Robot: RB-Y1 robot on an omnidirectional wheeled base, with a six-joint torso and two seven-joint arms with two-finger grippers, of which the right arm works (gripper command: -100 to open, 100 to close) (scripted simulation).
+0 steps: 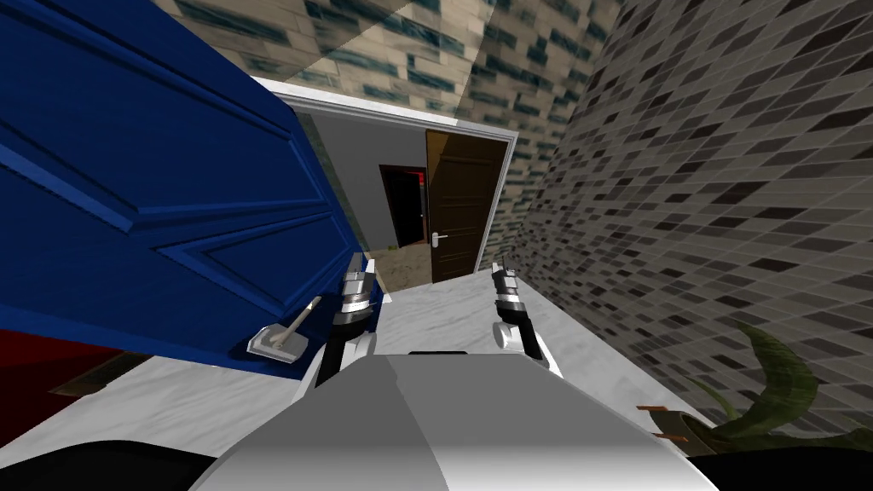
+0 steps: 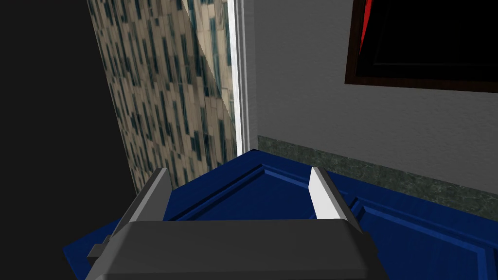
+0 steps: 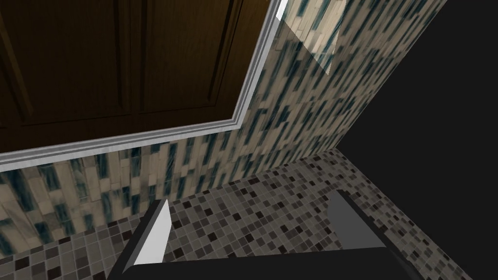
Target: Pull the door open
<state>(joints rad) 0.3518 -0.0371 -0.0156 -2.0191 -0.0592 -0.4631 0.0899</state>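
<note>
Spread wide and pinching nothing, the fingers of my left gripper are reaching over the panelled face of the blue door; I cannot tell whether they are touching it. From the head camera, that gripper is sitting near the door's hinged edge. The silver lever handle is lying just beside my left forearm, outside the fingers. The door itself is standing well open, swung away from the white frame toward my left. My right gripper is hanging near the frame's other side, its fingers also parted and gripping nothing, and it is facing the tiled wall. Through the doorway a brown door is showing. A potted plant is standing by the tiled wall on my right.
</note>
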